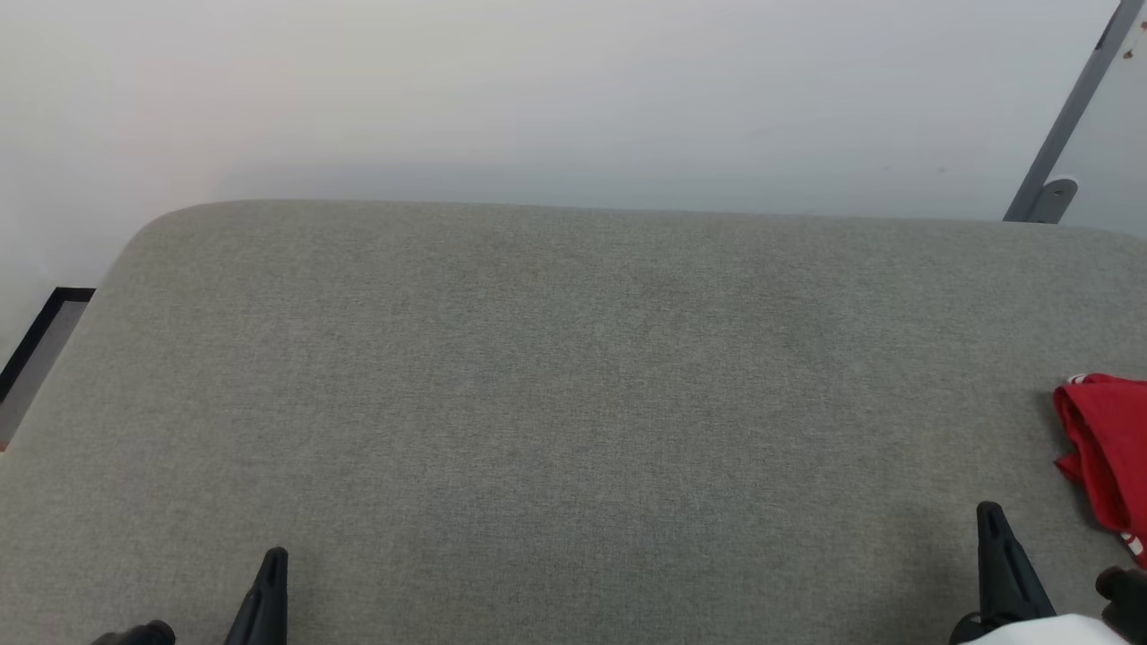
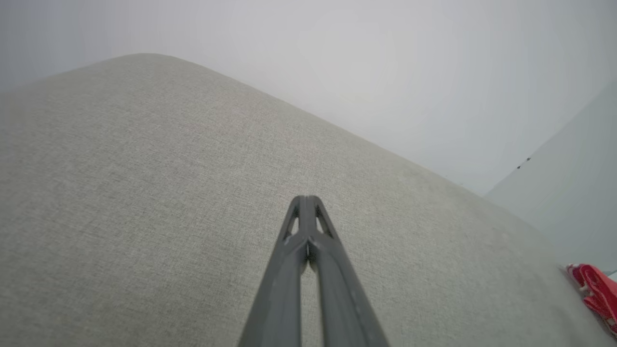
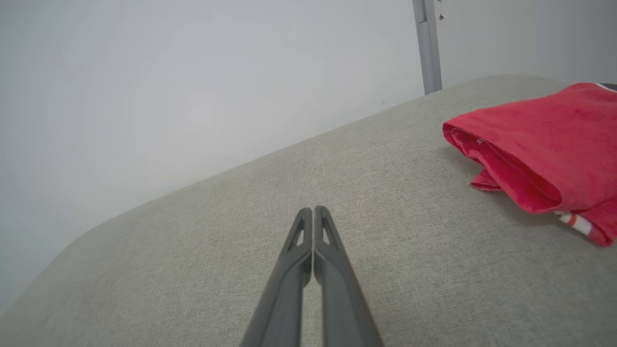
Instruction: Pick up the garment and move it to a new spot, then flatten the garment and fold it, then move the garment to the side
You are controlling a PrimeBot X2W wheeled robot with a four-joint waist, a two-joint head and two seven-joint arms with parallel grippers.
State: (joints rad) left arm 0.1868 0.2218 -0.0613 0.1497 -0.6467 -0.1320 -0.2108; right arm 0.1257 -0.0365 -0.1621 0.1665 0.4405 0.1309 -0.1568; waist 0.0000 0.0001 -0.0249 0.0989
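Looking down from my head, the garment [image 1: 1104, 448] lies folded far right on the grey cushion [image 1: 573, 376], near my right gripper [image 1: 990, 524]. Along my left wrist, my left gripper's [image 2: 304, 205] fingers are pressed together, well apart from it. Along my right wrist, the fingers are pressed together too, and I judge a sideways swing could snag the loose fold and open it.

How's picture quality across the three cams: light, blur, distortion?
Head view: flat, even light, no glare, garment cropped at the right edge. Left wrist view: hazy and soft, cushion edge bowed by the wide lens. Right wrist view: sharpest, with a soft shadow beside the garment.
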